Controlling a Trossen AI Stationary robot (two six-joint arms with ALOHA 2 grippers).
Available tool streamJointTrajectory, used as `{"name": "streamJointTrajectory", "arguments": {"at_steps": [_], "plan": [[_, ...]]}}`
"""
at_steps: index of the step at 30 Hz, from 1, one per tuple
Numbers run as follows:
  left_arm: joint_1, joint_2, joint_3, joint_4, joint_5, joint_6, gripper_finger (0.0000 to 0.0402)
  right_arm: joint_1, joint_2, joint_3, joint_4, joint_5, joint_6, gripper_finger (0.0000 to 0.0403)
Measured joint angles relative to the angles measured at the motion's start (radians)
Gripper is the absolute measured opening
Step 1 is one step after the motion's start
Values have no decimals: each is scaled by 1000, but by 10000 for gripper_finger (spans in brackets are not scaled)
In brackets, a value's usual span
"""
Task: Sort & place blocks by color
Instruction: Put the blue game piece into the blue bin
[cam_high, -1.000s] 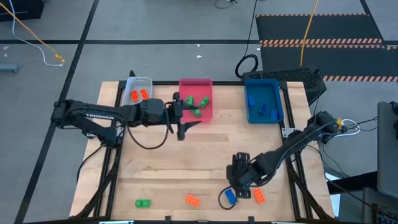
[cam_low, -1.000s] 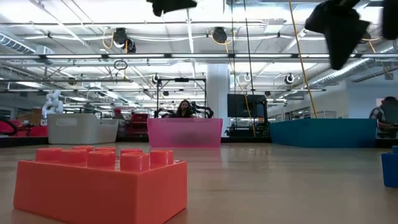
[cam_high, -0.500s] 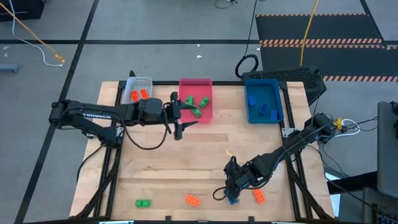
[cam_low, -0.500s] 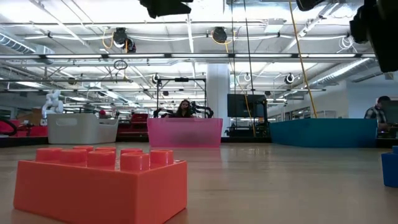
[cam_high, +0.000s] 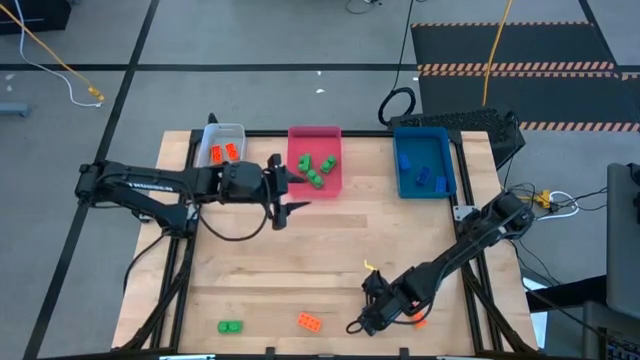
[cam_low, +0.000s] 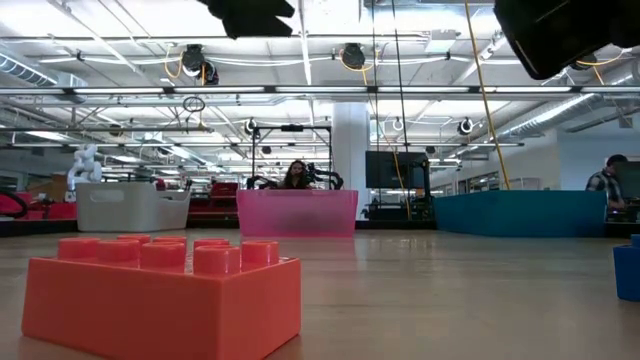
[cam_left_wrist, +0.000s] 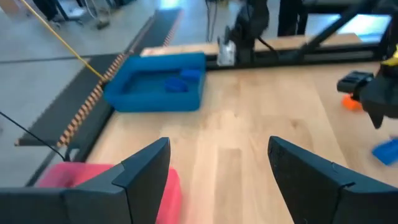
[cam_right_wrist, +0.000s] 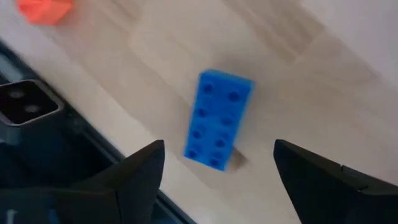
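On the wood near the table's front edge lies a blue block (cam_right_wrist: 217, 119), studs up. My right gripper (cam_right_wrist: 217, 186) hangs open over it, pointing steeply down, one finger on each side and apart from it; in the high view that gripper (cam_high: 370, 316) hides the block. An orange block (cam_high: 420, 320) lies just to its right. Another orange block (cam_high: 309, 321) and a green block (cam_high: 230, 326) lie farther left along the front edge. My left gripper (cam_high: 288, 190) waits open in the air beside the pink tray (cam_high: 315, 160).
Along the far edge stand a grey tray (cam_high: 237, 131) with orange blocks, the pink tray with green blocks, and a blue tray (cam_high: 425, 165) with blue blocks. Bare wood lies between the trays and the front row. A black frame rail (cam_right_wrist: 37, 155) runs close by the blue block.
My right gripper has sunk and gone toward the table's near edge, rolling about its wrist, and now hangs over the blue block. The blocks have stayed where they were.
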Motion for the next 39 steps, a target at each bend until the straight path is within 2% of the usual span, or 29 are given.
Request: {"name": "streamJointTrajectory", "arguments": {"at_steps": [7,17,25,28,34,39], "plan": [[-50,0,0,-76,1,-25,273,-1,40,1,135,28,27,274],[-122,-1,0,-140,2,-44,273,-1,59,2,104,25,53,252],[-158,-1,0,-170,-5,-65,273,-1,57,5,-63,24,69,250],[-164,-1,0,-169,-5,-68,273,-17,57,4,-101,22,14,250],[-164,-1,0,-168,-5,-72,273,-72,29,0,-197,158,-98,250],[-166,-1,0,-173,-6,-76,273,-87,-17,-5,-275,164,-124,250]]}}
